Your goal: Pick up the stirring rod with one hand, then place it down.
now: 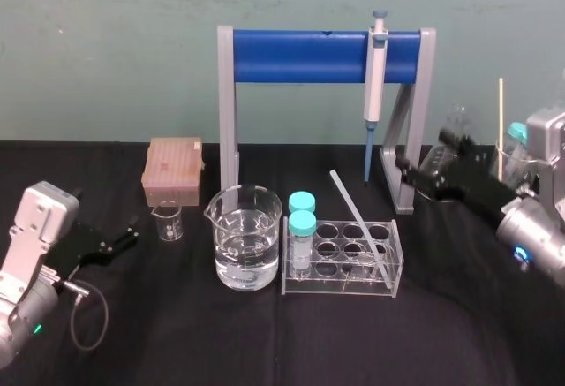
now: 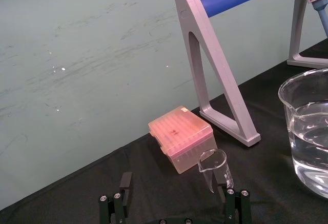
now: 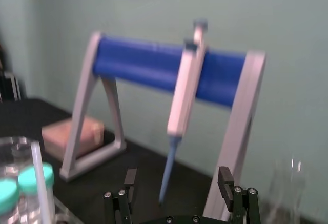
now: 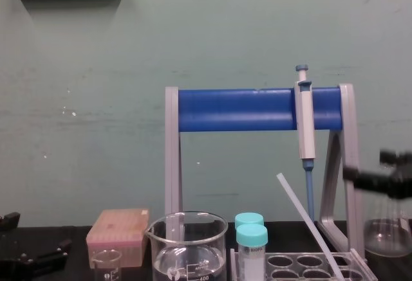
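The stirring rod [image 1: 357,220] is a thin translucent whitish stick that leans at a slant in the clear tube rack [image 1: 342,268], its top pointing up and to the left. It also rises from the rack in the chest view [image 4: 309,224] and stands at the edge of the right wrist view [image 3: 39,183]. My right gripper [image 1: 424,158] hovers open above the table, right of the rack near the stand's right leg, nothing between its fingers [image 3: 224,179]. My left gripper [image 1: 131,232] rests open at the far left, beside a small beaker.
A grey stand with a blue bar [image 1: 313,56] holds a white-and-blue pipette [image 1: 375,81] behind the rack. A large beaker of water [image 1: 245,238], a small beaker [image 1: 168,220] and a pink tip box [image 1: 173,169] sit left of the rack. Two teal-capped tubes [image 1: 302,231] stand in it. A glass flask [image 4: 386,233] stands far right.
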Robot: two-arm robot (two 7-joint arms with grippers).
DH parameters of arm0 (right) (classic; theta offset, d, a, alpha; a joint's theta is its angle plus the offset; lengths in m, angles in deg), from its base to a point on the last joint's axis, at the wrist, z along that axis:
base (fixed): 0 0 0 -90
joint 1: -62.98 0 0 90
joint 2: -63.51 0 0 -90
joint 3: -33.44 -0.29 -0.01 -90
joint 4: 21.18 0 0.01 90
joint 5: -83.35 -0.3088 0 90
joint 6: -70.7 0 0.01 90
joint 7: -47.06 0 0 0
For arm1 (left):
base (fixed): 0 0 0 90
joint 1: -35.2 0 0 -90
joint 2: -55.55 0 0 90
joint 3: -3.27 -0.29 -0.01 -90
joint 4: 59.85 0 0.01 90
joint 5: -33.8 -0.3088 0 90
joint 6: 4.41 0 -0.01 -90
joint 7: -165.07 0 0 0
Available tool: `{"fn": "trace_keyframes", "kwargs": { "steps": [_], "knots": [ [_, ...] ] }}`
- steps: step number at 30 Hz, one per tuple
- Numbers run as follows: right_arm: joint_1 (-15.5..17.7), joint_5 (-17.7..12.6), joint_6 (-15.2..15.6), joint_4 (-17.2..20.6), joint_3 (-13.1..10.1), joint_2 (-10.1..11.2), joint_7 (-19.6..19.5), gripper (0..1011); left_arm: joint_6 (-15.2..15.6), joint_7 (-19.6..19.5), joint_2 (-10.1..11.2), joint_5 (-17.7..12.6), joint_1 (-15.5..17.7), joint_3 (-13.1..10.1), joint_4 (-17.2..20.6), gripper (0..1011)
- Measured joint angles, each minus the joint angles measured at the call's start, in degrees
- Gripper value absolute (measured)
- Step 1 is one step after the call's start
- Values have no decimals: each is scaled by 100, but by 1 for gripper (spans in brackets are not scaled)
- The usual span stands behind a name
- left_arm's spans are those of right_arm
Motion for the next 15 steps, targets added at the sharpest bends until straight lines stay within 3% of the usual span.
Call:
{"fn": "trace_keyframes", "kwargs": {
  "steps": [6,15],
  "knots": [
    [110,143,497,49,16,11,-139,1003,0,0,0,0,0,0,0,1000],
    [109,177,563,32,-4,-13,-157,1003,0,0,0,0,0,0,0,1000]
  ]
}}
